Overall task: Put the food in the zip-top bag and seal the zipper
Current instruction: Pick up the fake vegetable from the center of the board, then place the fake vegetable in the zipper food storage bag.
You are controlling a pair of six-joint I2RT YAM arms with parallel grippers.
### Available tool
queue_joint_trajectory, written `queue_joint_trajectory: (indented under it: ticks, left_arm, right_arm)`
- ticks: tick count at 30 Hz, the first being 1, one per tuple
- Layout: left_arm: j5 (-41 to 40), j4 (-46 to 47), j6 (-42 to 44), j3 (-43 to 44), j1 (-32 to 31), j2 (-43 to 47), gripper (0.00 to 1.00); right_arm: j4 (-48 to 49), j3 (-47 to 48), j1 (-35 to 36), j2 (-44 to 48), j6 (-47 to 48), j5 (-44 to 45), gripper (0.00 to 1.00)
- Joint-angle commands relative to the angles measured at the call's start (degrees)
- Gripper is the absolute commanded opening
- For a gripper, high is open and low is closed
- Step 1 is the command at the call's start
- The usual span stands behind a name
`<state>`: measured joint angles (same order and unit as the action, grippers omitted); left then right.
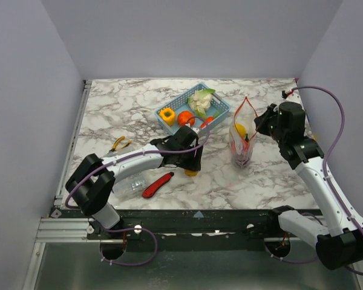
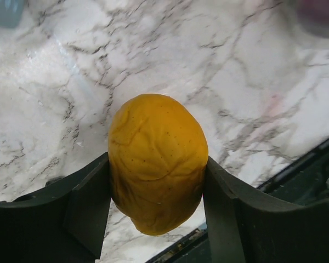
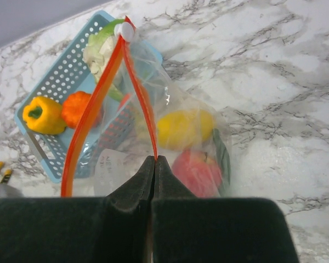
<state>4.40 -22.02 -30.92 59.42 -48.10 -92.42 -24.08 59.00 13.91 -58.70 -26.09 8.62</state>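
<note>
Zip-top bag (image 1: 242,148), top view: upright on table (image 1: 127,103), right of blue basket (image 1: 222,107), mouth open.
Left wrist: left hand (image 2: 156,161) clamped against both sides of yellow fruit (image 2: 153,137).
Right wrist: right hand (image 3: 154,159) pinched shut on zipper (image 3: 93,109); yellow piece (image 3: 183,129), red piece (image 3: 200,172) inside bag.

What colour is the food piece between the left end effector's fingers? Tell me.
The food piece is orange-yellow; left wrist view shows it best.
</note>
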Motion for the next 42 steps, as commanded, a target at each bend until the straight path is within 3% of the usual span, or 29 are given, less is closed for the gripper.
queue_joint_trajectory:
  ticks: [1,11,23,27,31,36,42]
  left_arm:
    - [5.11,2.60,1.21,4.91,-0.07,7.32,0.15]
    - [16.39,7.53,0.17,21.95,0.00,8.75,0.15]
    - [19.96,4.39,-5.22,43.63,0.52,-9.56,0.17]
    - [19.16,3.44,-6.89,46.56,0.63,-13.22,0.19]
    - [17.30,3.45,-8.40,45.70,0.72,-13.85,0.26]
    - [16.11,5.08,-9.06,40.90,0.71,-11.76,0.55]
    - [16.54,6.57,-9.42,37.03,0.72,-9.84,0.72]
  right_arm:
    - [0.00,-2.96,0.15,1.87,4.90,-2.87,0.00]
    - [3.67,-6.52,0.15,3.76,6.11,-13.22,0.00]
    - [5.04,-7.59,0.13,6.12,5.88,-16.04,0.00]
    - [4.91,-7.51,0.13,7.17,5.83,-15.24,0.00]
    - [5.24,-7.99,0.10,8.09,5.48,-14.03,0.00]
    - [5.69,-8.95,0.07,9.09,5.05,-13.11,0.00]
    - [5.96,-8.89,0.11,9.65,4.96,-12.29,0.00]
